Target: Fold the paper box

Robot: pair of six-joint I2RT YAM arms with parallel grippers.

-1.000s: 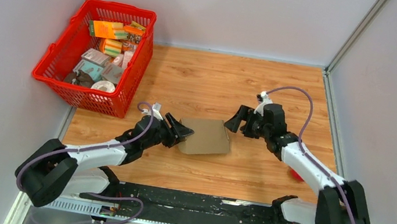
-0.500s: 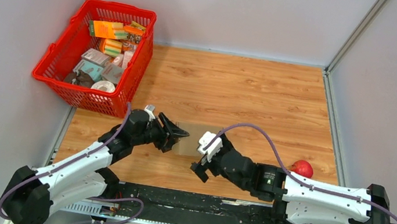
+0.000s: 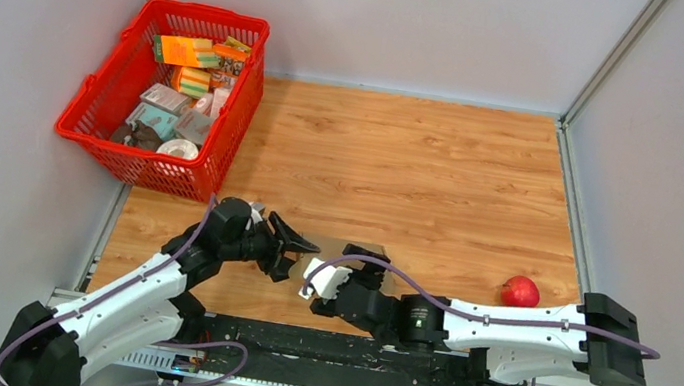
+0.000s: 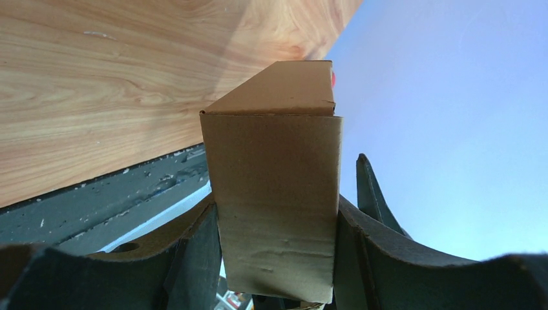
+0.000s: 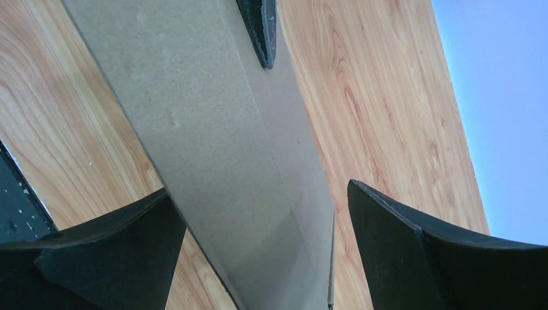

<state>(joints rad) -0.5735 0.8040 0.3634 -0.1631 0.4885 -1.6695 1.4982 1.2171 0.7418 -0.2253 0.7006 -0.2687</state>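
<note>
The box (image 4: 278,97) is off the worktop (image 3: 403,161), near its 6 o'clock edge, just left of centre. The left claw (image 4: 281,219) is clenched on the box, with one finger pressed against each side wall. The right claw (image 5: 258,190) is released and straddles the box. One of its fingers lies just beside a box edge, and the other is well apart. A red basket (image 3: 181,176) sits at 10 o'clock. A red ball (image 3: 520,291) lies at 4 o'clock.

Basket (image 3: 169,174) left-rear of paper box (image 4: 274,194)
</note>
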